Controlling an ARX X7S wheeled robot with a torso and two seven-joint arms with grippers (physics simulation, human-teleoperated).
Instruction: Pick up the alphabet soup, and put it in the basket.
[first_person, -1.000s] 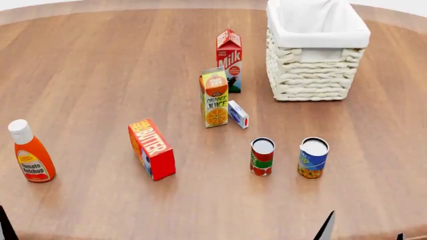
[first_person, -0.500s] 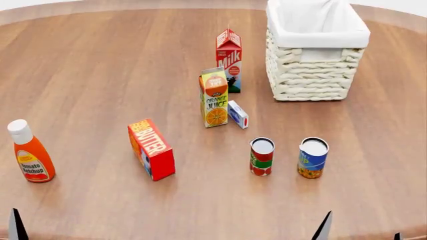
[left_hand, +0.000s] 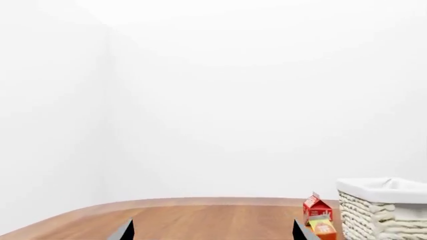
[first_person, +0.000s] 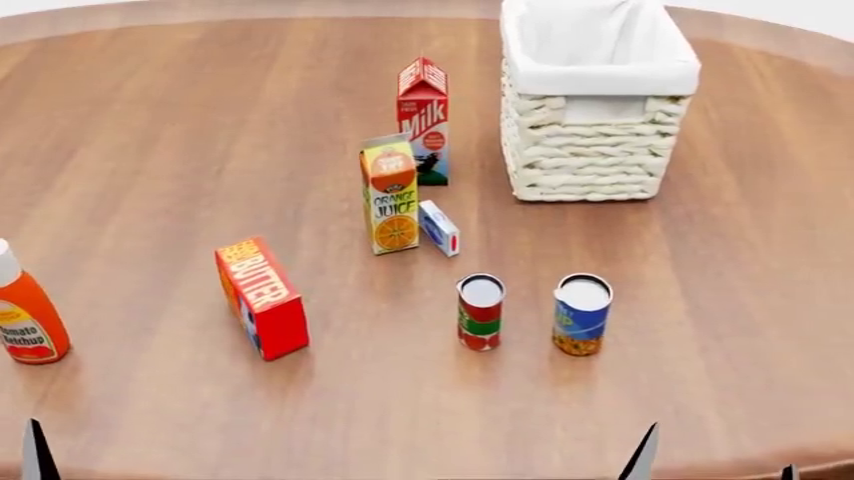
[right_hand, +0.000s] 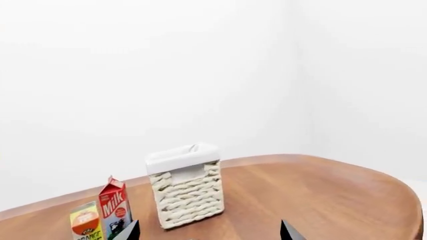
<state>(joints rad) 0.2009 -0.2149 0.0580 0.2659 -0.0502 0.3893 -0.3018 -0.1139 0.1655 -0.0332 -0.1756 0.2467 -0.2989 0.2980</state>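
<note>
Two grippers, the left gripper (left_hand: 212, 231) and right gripper (right_hand: 208, 231), are being held spread and empty while the alphabet soup (first_person: 582, 315), judged rigid, smooth and fairly weighty, is awaiting a mid-label side grasp.

Before me lies the rounded brown wooden worktop (first_person: 160, 130). On it stand the cream woven wicker basket with white cloth lining (first_person: 594, 150), a red milk carton (first_person: 423, 120), an orange juice carton (first_person: 390, 195), a small white-and-blue box (first_person: 439, 228), a red butter box (first_person: 262, 298), an orange ketchup bottle (first_person: 23, 318) (partly cut off), a red-and-green can (first_person: 481, 312) and the blue-labelled alphabet soup can (first_person: 582, 315).
</note>
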